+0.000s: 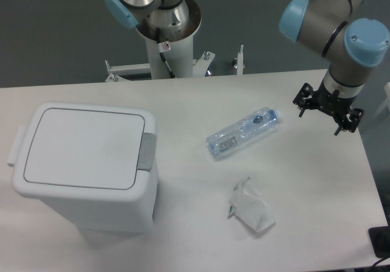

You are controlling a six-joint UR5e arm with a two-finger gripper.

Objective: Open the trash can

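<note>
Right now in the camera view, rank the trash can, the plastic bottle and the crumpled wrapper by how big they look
1. trash can, by far the largest
2. plastic bottle
3. crumpled wrapper, shorter than the bottle, though nearer the camera

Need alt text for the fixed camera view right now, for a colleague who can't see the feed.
A white trash can with its lid shut and a grey push-button tab stands at the table's left. The gripper hangs open and empty over the far right edge. A clear plastic bottle and a crumpled plastic wrapper lie between them.
</note>
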